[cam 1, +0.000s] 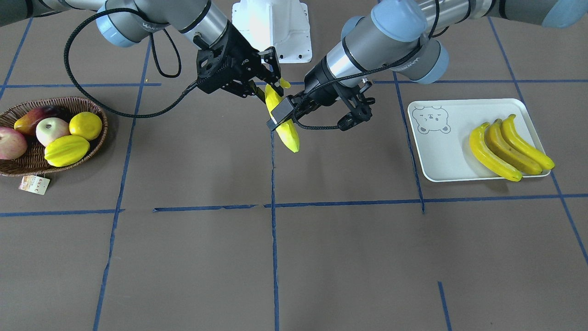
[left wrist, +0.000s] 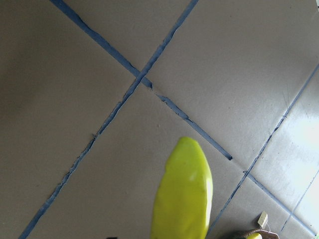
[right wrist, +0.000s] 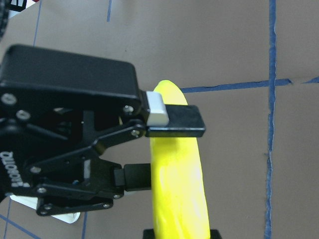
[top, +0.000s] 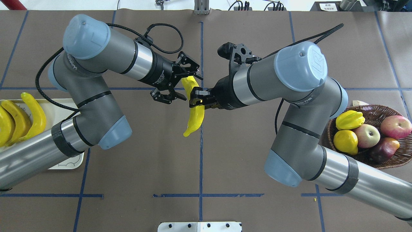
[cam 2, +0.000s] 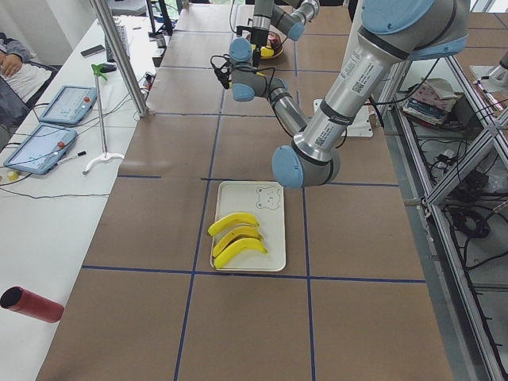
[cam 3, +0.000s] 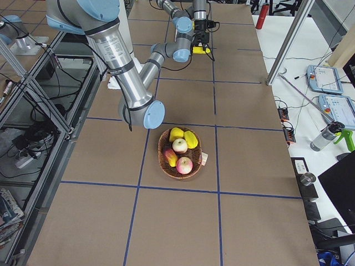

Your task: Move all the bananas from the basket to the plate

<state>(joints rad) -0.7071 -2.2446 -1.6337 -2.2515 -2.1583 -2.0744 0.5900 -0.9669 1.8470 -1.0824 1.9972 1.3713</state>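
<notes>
A yellow banana (cam 1: 290,138) (top: 194,117) hangs in the air over the table's middle, held by my right arm. My right gripper (cam 1: 266,85) (top: 199,99) is shut on its end nearer the robot, with fingers on both sides in the right wrist view (right wrist: 179,233). My left gripper (cam 1: 284,115) (top: 188,85) has one finger on each side of the banana's middle but is open. The free tip shows in the left wrist view (left wrist: 184,194). Three bananas (cam 1: 505,147) lie side by side on the plate (cam 1: 436,156) (top: 64,164). The basket (cam 1: 27,165) (top: 399,158) shows no banana.
The basket holds a starfruit (cam 1: 66,150), a lemon (cam 1: 86,125), apples and a dark red fruit. A paper tag (cam 1: 34,184) lies beside it. The robot's white base (cam 1: 272,27) stands at the table's back. Blue tape lines cross the brown table.
</notes>
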